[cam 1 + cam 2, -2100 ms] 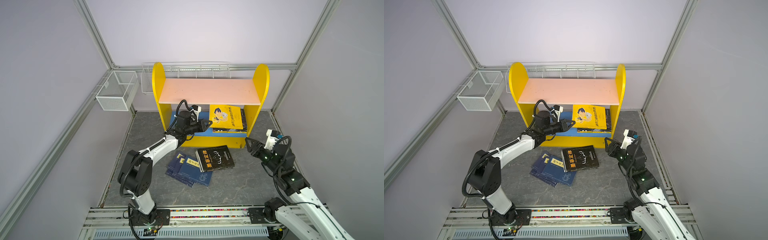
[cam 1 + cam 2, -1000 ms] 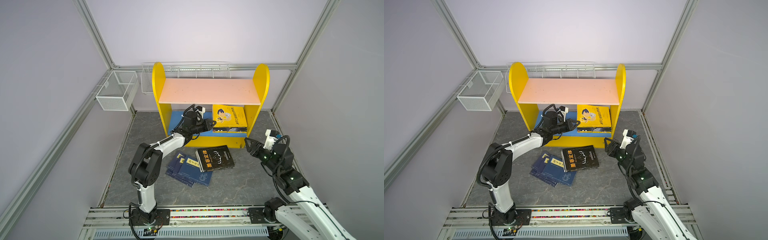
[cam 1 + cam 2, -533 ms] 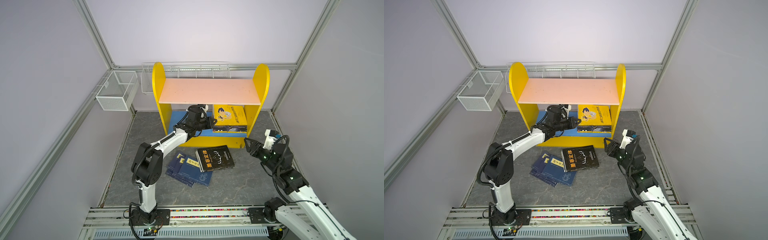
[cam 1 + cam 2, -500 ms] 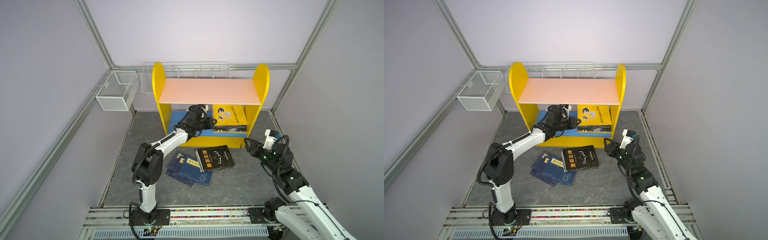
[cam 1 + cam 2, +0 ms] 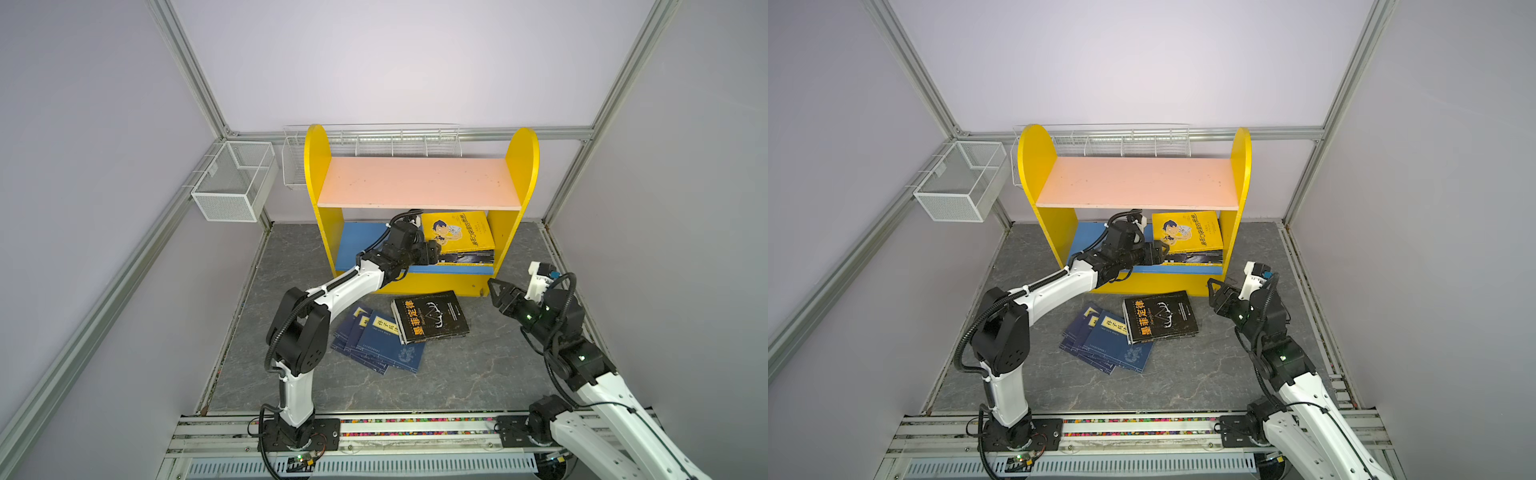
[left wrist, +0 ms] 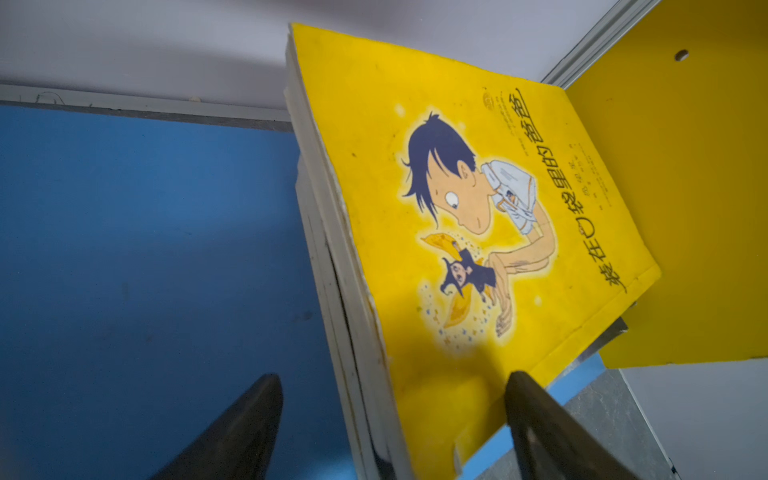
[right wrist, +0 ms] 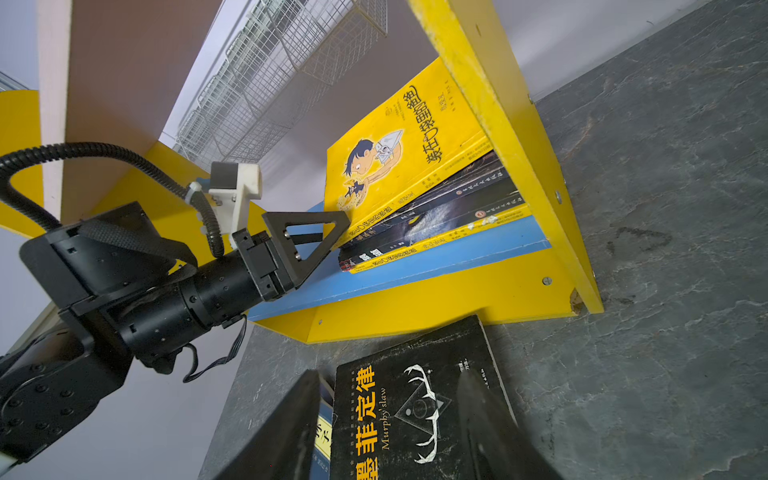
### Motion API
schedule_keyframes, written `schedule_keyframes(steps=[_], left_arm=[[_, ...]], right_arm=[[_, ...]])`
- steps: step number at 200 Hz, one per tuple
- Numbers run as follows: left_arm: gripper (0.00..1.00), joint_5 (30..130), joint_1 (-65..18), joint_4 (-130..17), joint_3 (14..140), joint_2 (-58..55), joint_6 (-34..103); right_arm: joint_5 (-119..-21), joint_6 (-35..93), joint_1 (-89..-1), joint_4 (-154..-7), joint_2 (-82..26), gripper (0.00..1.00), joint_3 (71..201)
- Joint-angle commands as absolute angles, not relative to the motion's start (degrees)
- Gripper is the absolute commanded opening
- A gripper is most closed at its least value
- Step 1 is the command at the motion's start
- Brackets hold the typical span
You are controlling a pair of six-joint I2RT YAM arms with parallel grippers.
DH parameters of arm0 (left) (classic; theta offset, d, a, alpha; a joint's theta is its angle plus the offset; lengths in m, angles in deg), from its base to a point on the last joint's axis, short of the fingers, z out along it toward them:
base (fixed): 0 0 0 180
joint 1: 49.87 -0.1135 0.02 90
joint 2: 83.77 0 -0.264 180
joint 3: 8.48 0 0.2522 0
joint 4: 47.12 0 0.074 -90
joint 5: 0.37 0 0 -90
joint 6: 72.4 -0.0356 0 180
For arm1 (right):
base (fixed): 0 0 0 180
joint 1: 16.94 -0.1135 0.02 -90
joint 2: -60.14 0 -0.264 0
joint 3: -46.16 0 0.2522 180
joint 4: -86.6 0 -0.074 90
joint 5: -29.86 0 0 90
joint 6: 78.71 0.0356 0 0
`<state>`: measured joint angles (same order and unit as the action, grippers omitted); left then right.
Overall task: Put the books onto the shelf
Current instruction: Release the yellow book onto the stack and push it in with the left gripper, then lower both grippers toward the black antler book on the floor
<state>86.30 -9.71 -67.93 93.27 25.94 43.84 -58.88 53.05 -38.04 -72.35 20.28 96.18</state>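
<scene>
Released a second ago, the yellow book point(image 5: 461, 232) tops the stack on the shelf point(image 5: 318, 166) in a top view; the left wrist view shows the left gripper point(image 6: 392, 376) wide, empty, astride its corner, so it should retreat straight; the right wrist view shows the right gripper point(image 7: 388, 374) parted, empty, above the black book point(image 7: 415, 415).

Shelf point(image 5: 318, 166): one is shown.
Black book point(image 5: 430, 316): one is counted.
Navy books point(image 5: 382, 345): three are counted.
Wire baskets point(image 5: 232, 183): two are seen.
Shelved books point(image 5: 457, 230): count is obscured.
</scene>
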Motion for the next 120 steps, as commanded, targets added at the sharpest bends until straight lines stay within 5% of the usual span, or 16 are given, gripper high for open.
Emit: schedule_keyframes(steps=[1, 120], left_arm=[[0.84, 87.66, -9.62, -64.14, 94.33, 23.42, 42.12], [0.85, 94.55, -9.62, -59.45, 59.59, -0.65, 48.92]], right_arm=[[-58.89, 52.97, -38.30, -72.39, 21.20, 0.56, 95.67], [-62.28, 48.23, -40.19, -64.16, 11.18, 0.66, 94.80]])
